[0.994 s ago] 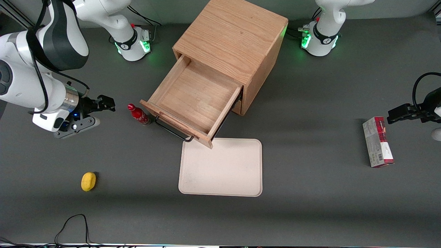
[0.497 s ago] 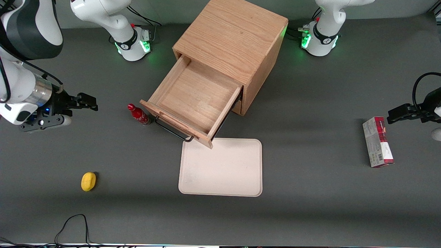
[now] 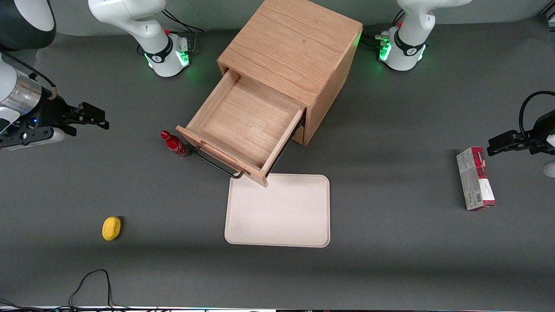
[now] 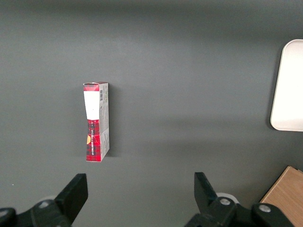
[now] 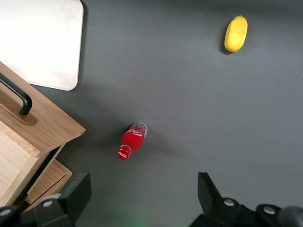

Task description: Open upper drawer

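Observation:
The upper drawer (image 3: 243, 123) of the oak cube cabinet (image 3: 291, 43) stands pulled far out, its inside bare, its dark bar handle (image 3: 217, 164) at the front. The drawer's front corner (image 5: 42, 125) and handle (image 5: 16, 97) also show in the right wrist view, with the bottom drawer's edge (image 5: 49, 179) below. My gripper (image 3: 97, 118) is open and holds nothing, high over the table at the working arm's end, well away from the handle. Its fingers (image 5: 78, 191) are spread wide in the wrist view.
A small red bottle (image 3: 174, 144) stands beside the drawer's front corner. A cream tray (image 3: 278, 210) lies in front of the drawer. A yellow lemon-like object (image 3: 111, 228) lies nearer the camera. A red and white box (image 3: 475, 178) lies toward the parked arm's end.
My gripper has drawn back from the bottle and drawer toward the working arm's end of the table, staying open. The drawer has not moved.

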`<state>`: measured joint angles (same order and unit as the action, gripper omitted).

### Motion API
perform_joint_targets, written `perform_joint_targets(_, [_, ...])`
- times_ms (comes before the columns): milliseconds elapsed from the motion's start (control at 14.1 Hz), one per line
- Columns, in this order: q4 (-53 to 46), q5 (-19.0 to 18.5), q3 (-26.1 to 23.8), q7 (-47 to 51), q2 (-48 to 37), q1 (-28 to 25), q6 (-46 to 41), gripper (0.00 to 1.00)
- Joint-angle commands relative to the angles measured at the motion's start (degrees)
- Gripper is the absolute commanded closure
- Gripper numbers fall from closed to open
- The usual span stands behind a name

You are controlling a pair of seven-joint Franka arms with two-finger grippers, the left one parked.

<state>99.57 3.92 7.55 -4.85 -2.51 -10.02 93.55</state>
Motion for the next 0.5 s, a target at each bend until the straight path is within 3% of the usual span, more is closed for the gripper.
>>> perform_joint_targets(0, [-1.2,-0.5,-6.0,0.1,1.1,6.4,0.3,0.00])
perform_joint_targets(71, [-1.6,-0.7,-6.1,-1.1,1.4,6.4,0.3,0.00])
perform_joint_targets(213, [-2.4,-4.6,-6.1,-2.8,1.9,6.0,0.3,0.00])
perform_joint_targets(426, [-2.1,-5.0,-5.9,-2.4,2.0,5.0,-0.5,0.00])
